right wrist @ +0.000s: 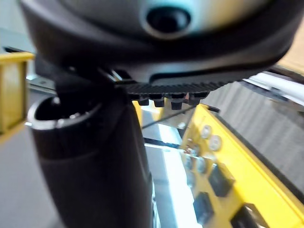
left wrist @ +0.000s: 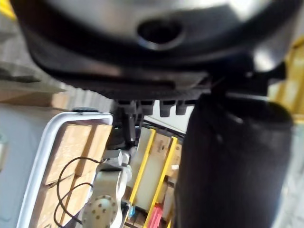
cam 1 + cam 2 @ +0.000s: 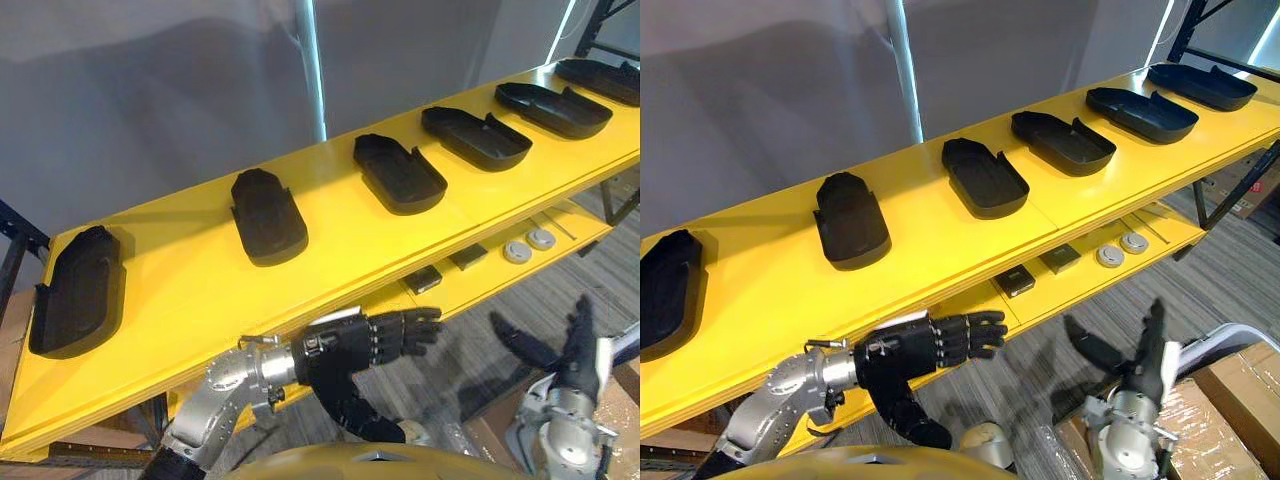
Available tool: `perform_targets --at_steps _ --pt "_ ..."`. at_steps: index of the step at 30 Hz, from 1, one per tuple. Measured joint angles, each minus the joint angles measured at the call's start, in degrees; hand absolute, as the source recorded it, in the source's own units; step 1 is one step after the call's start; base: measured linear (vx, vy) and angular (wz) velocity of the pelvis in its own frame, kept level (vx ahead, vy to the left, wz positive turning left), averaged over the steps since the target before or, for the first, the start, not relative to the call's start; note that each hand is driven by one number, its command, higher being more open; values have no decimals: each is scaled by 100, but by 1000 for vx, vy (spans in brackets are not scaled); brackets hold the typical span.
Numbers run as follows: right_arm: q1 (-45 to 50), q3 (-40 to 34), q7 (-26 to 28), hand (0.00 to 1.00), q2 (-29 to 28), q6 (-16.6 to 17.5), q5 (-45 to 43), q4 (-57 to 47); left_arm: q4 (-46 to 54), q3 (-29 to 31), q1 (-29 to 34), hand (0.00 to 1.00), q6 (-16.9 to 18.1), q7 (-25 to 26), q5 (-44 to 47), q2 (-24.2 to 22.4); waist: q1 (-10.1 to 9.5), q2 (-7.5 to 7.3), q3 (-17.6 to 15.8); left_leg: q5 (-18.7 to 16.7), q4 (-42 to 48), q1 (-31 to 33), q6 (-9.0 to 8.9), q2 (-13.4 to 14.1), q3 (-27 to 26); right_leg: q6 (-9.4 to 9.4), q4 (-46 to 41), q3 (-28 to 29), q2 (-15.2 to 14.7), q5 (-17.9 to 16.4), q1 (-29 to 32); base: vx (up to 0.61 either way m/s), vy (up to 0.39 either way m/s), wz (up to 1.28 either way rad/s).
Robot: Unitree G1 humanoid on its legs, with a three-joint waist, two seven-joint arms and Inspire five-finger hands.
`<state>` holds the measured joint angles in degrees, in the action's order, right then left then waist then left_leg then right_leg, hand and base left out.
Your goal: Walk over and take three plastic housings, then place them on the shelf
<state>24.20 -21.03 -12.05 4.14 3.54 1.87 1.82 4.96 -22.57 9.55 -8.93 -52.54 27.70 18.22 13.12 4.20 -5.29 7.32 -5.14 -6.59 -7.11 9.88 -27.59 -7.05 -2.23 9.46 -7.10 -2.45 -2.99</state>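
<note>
Several black plastic housings lie in a row on the yellow shelf top [image 3: 200, 290], among them one at the far left [image 3: 80, 290], one left of the middle [image 3: 268, 215] and one in the middle [image 3: 398, 172]. My left hand [image 3: 370, 340] hovers in front of the shelf's front edge and below it. Its fingers are straight and hold nothing. At the lower right, my right hand [image 3: 575, 345] is raised with its fingers spread and is empty too. Both hands are apart from the housings.
A lower yellow shelf board carries two small black boxes [image 3: 423, 279] and two white round discs [image 3: 517, 251]. A grey wall and a pale upright post [image 3: 312, 70] stand behind the shelf. A wrapped cardboard box [image 3: 1240, 400] sits on the floor at the right.
</note>
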Motion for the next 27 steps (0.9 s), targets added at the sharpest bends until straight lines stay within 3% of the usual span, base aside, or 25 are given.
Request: perform_targets --at_steps 5,7,8,10,12,16,18,20,23,27 --pt "-45 42 171 100 0 -179 -29 748 -934 173 183 100 -12 767 -318 -318 -48 -49 22 29 -1 -18 28 -2 135 -13 16 -179 -22 6 -121 17 -19 14" --pt "-60 57 374 100 2 -309 -36 1168 -1434 409 319 100 292 1349 -846 -445 -71 -189 -9 17 0 -110 10 -18 349 20 33 -419 -49 -57 -364 7 -25 39" --pt "-63 62 392 100 2 -316 -37 1206 -1477 435 334 100 323 1404 -879 -451 -72 -201 -7 8 0 -109 0 -20 371 21 33 -440 -52 -65 -380 -14 -27 48" --pt "-157 122 559 100 3 -353 -110 1805 -1994 1024 552 100 877 2087 -1285 -553 -290 -320 -2 6 0 -60 13 -37 577 19 32 -684 -77 -121 -467 -15 -26 41" --pt "-293 128 601 100 2 -388 -126 2308 -2252 1377 747 100 1150 2326 -1278 -574 -405 -380 -1 7 0 -4 13 -53 755 68 35 -886 -94 -157 -535 -5 -27 43" --pt "-455 132 631 100 1 -400 -511 3154 -2962 2164 1028 100 1851 3285 -1299 -838 -698 -423 -32 10 0 74 17 -97 1034 136 43 -1216 -132 -251 -657 24 -21 42" --pt "-553 125 646 100 1 -372 -1010 3507 -3341 2547 1081 100 2072 3706 -1496 -942 -749 -428 -35 16 -1 106 24 -123 1146 140 71 -1352 -153 -280 -727 54 -17 31" --pt "-721 -2 878 100 -2 -286 -2346 4144 -3932 2874 1125 100 2342 4132 -1874 -992 -842 -446 -41 5 -1 90 12 -137 1176 141 144 -1417 -164 -279 -812 75 -14 13" --pt "-988 -420 1108 100 -135 -252 -3107 4793 -4503 3186 1141 100 2468 4532 -2162 -1107 -906 -515 -148 -5 -1 -65 -14 -135 1166 93 181 -1437 -167 -254 -996 66 -21 -2" --pt "-968 -605 1252 100 -284 -190 -3196 4964 -4685 3305 1124 100 2356 4806 -1845 -1313 -988 -580 -261 -58 -1 -237 -56 -131 1167 53 254 -1519 -170 -260 -1209 31 -26 -2"
